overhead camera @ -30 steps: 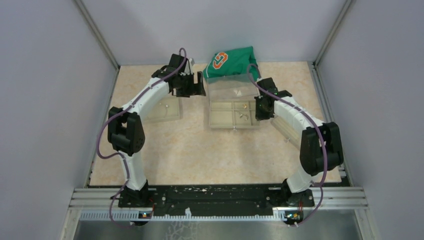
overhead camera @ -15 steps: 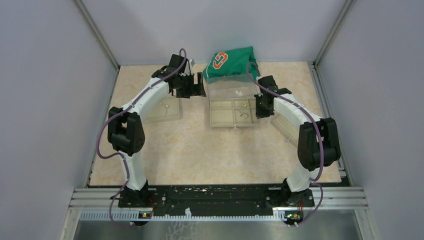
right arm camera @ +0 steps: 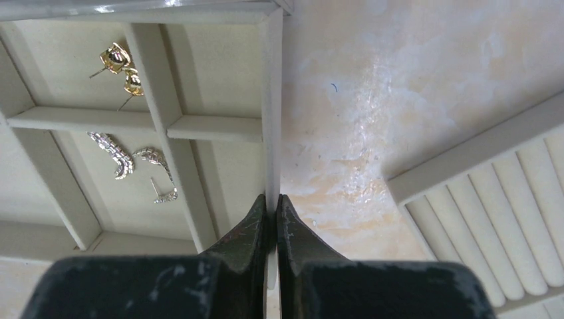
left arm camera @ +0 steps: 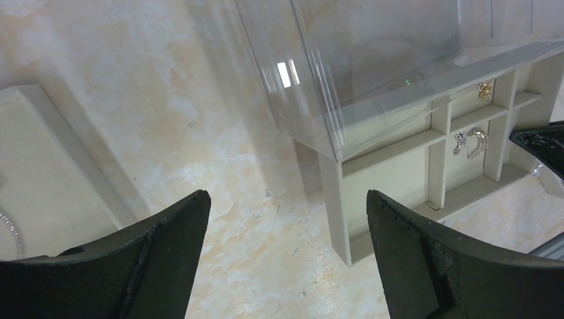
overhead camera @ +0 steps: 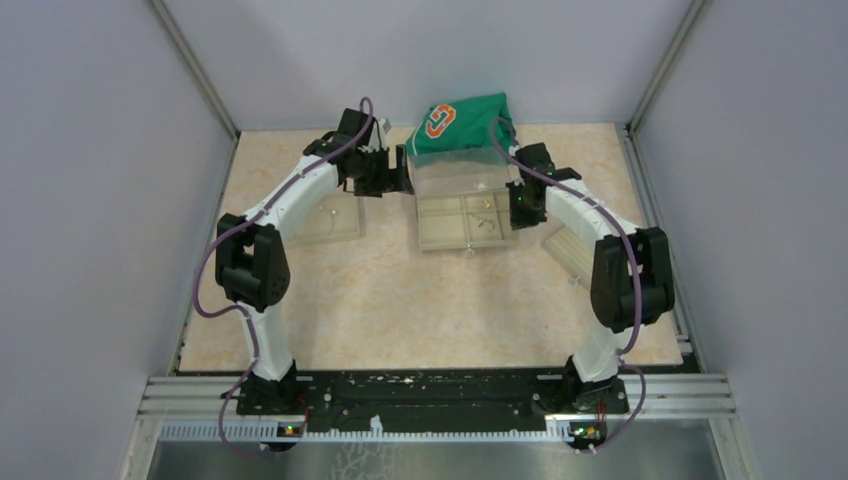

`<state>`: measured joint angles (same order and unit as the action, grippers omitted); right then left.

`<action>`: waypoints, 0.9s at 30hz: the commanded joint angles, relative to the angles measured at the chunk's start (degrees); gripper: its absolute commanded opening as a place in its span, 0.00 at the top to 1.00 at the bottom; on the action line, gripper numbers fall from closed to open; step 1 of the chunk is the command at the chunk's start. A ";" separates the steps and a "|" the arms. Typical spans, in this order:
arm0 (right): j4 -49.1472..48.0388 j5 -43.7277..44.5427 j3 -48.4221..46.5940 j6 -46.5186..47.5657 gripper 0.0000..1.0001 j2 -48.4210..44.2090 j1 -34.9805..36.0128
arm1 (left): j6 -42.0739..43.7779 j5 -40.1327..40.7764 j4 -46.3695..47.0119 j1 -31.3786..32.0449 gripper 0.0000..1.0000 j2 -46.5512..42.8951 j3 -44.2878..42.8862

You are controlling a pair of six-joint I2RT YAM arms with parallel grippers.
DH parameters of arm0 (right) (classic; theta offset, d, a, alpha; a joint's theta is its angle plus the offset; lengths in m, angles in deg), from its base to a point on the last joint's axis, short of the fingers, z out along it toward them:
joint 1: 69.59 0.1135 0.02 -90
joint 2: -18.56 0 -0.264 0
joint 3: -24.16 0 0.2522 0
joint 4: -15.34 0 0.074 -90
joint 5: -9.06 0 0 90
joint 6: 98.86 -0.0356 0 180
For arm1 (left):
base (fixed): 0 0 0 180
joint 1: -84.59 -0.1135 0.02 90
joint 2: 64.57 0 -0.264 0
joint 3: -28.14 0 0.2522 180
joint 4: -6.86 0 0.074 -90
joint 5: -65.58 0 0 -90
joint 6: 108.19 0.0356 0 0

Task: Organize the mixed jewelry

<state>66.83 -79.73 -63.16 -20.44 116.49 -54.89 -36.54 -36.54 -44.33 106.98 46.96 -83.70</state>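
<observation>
Right wrist view: the right gripper [right arm camera: 271, 203] was closed, pinching the right-hand wall of the compartmented box [right arm camera: 271, 100] — a detail the top view could not resolve. Left of that gripper, in the nearer compartment, lay a pair of silver earrings [right arm camera: 133, 163], curved and stone-set. In the compartment beyond were two gold studs [right arm camera: 120, 66], posts showing. To its right was a ribbed tray [right arm camera: 492, 199].

Left wrist view: the left gripper [left arm camera: 286, 199] stood wide open and empty above the surface [left arm camera: 199, 100], with the box's clear lid [left arm camera: 372, 60] raised ahead and to its right. To its left, a flat tray [left arm camera: 46, 166] carried a fine silver chain [left arm camera: 13, 236] — too small to make out from above.

Only the top view showed the green cloth [overhead camera: 460, 120], beyond both grippers.
</observation>
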 commanded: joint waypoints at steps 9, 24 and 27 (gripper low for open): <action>-1.97 -4.50 -5.77 2.23 1.00 0.94 -0.46 | 0.16 -1.87 -0.63 -0.11 0.06 -1.75 0.35; -1.59 -9.66 -7.56 4.37 1.00 2.56 -0.46 | 0.27 -3.81 -0.87 -0.12 0.06 -0.78 -0.44; -1.65 -10.00 -7.52 4.16 1.00 2.62 -0.37 | 0.33 -4.03 -0.95 -0.12 0.06 -0.70 -0.48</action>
<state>68.08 -86.22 -66.96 -16.44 119.47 -55.13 -36.51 -39.21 -44.64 106.98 46.96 -83.70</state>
